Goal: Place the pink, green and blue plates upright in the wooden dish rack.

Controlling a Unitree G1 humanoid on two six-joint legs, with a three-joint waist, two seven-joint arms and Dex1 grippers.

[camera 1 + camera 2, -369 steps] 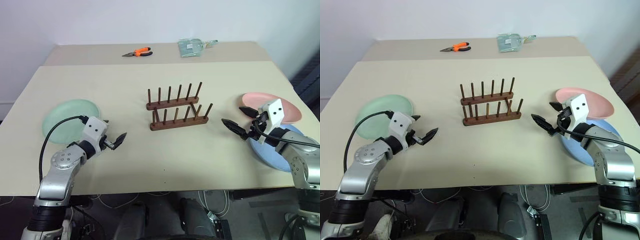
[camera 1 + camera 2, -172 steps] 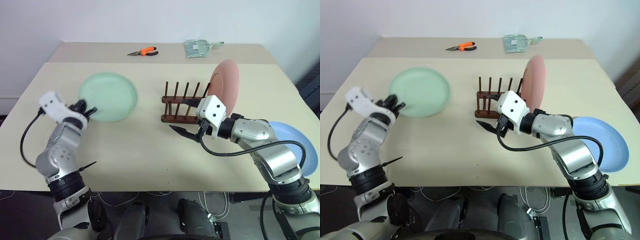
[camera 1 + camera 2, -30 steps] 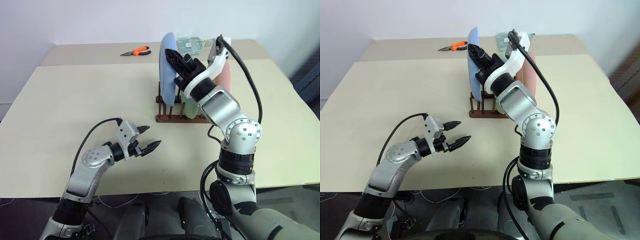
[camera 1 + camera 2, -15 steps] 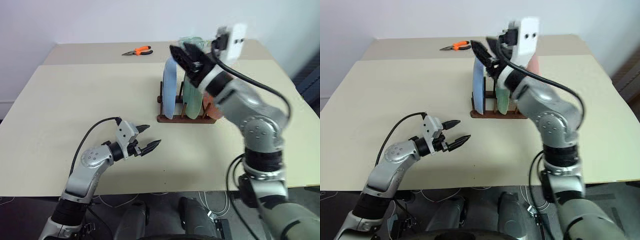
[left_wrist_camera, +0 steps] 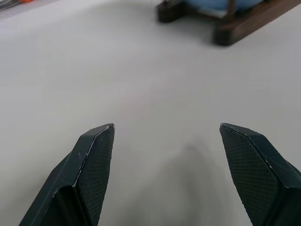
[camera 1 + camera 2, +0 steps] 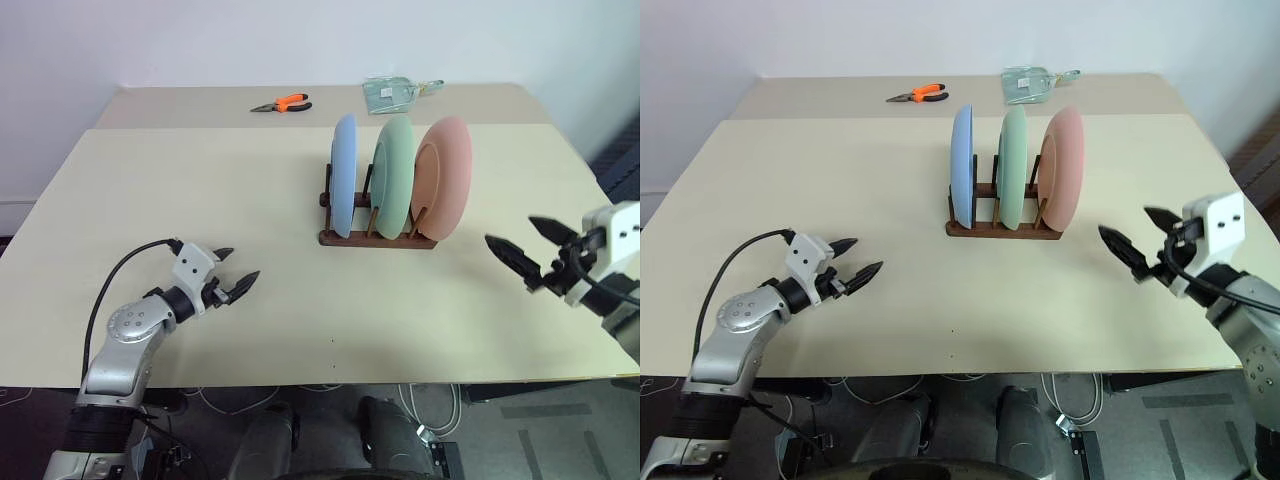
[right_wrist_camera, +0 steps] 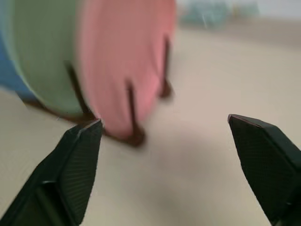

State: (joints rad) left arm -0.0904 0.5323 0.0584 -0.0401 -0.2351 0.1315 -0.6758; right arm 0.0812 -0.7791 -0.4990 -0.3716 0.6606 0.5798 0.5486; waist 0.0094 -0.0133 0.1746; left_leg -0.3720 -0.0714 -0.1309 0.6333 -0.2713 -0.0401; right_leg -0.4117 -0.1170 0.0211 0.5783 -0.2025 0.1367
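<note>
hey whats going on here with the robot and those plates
The blue plate, green plate and pink plate all stand upright, side by side, in the small dark wooden dish rack on the beige table. Neither gripper holds anything: the left gripper and the right gripper are both open, hovering over the table on either side of the rack. The job looks finished.

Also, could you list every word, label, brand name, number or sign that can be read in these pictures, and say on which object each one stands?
No text can be read.
Clear packet at the far edge of the table: any print is too small to read.
Orange-handled pliers: no visible marking.
Blue plate, green plate, pink plate and wooden dish rack: plain, no lettering.
</note>
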